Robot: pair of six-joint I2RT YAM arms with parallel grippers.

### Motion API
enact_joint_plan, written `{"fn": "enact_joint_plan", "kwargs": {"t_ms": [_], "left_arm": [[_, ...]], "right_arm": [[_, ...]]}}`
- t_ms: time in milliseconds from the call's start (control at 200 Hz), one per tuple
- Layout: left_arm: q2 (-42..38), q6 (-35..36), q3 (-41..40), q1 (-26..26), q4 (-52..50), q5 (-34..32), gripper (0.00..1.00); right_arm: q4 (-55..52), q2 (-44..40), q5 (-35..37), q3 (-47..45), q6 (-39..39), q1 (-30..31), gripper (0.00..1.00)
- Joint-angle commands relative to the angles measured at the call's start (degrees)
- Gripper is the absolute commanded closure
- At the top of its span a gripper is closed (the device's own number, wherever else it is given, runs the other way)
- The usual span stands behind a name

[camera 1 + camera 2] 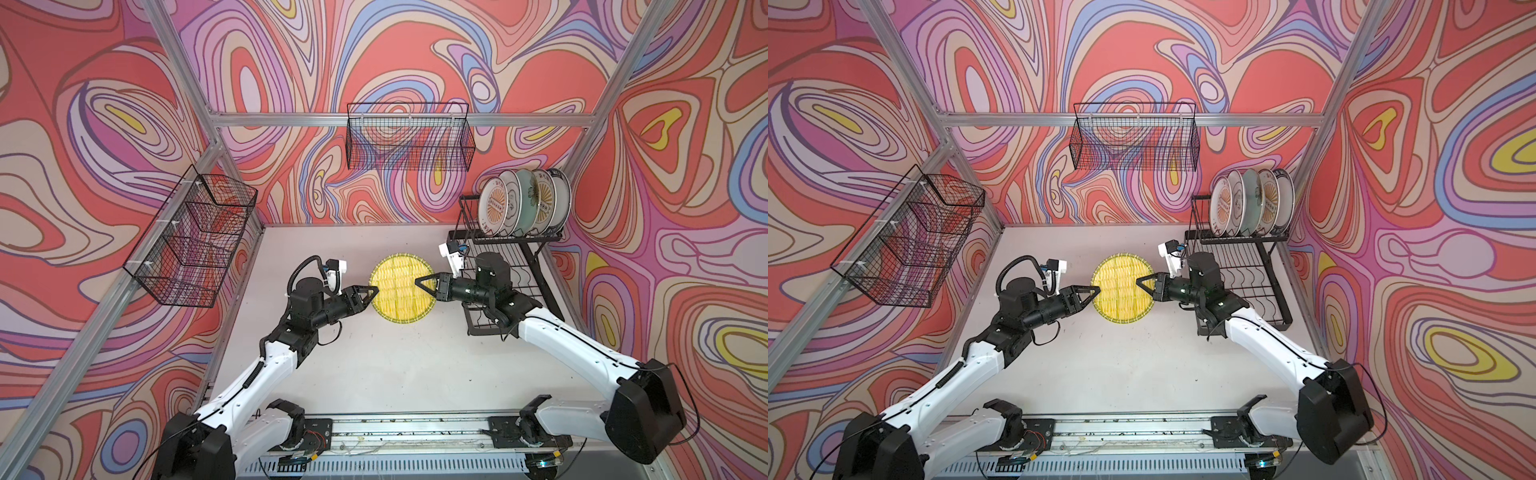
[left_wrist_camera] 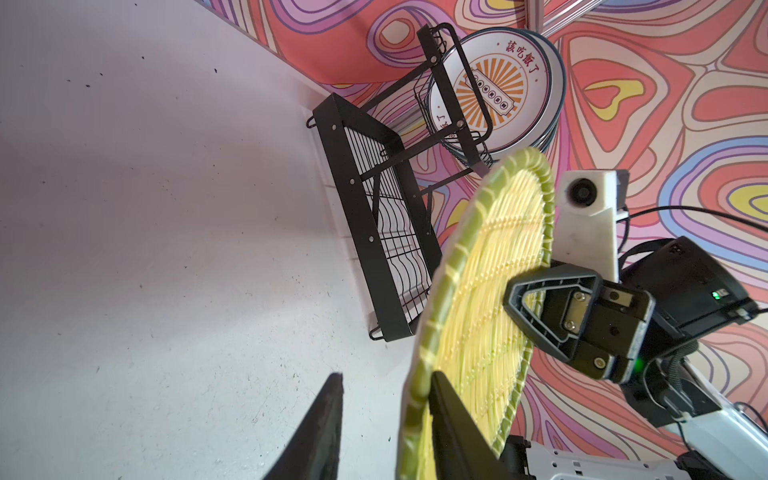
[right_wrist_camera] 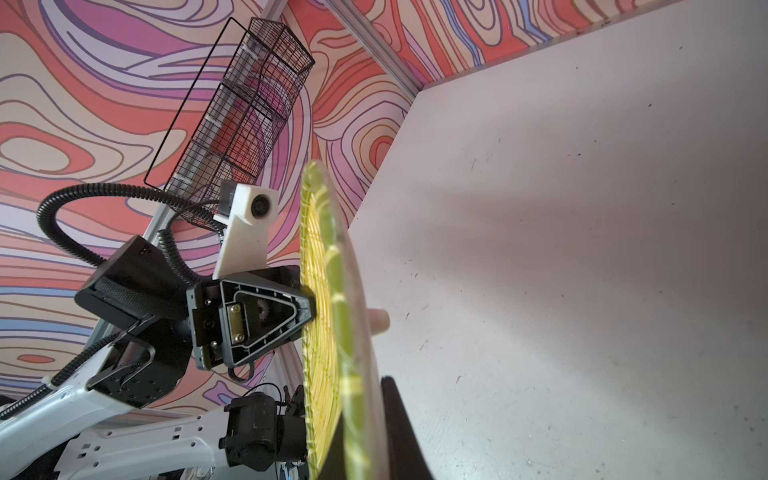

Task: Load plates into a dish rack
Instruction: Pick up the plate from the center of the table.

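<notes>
Yellow plate (image 1: 401,291): woven-look stripes, green rim. Dish rack (image 1: 519,239): black wire. Sunburst plate (image 2: 494,87): white, orange rays, red characters. Another racked plate (image 1: 526,203): pale green. Worktop (image 1: 395,365): pale lilac-grey. Walls (image 1: 104,124): red/pink/purple swirls w/ yellow spots.

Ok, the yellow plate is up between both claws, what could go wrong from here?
1. The right claw pinches the yellow plate only at its rim, so the plate may swing or slip in that grip.
2. The left claw stands open but straddles the opposite rim. Backing out crooked could knock the plate.
3. Five plates already crowd the upper tier of the dish rack. Slotting this one beside them risks a clash.
</notes>
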Motion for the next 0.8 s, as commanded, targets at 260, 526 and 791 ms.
{"fn": "enact_joint_plan", "kwargs": {"t_ms": [260, 526, 791], "left_arm": [[-3.02, 3.23, 1.41, -0.20, -5.37, -2.62, 0.62], [-3.38, 3.41, 1.40, -0.14, -5.63, -2.21, 0.63], [-4.22, 3.14, 1.45, -0.13, -5.99, -1.58, 0.63]], "right_arm": [[-12.89, -3.85, 10.27, 10.06, -10.41, -0.21, 1.00], [-19.42, -4.59, 16.09, 16.12, -16.01, -0.50, 1.00], [-27.02, -5.10, 29.43, 24.44, -22.66, -0.81, 1.00]]}}
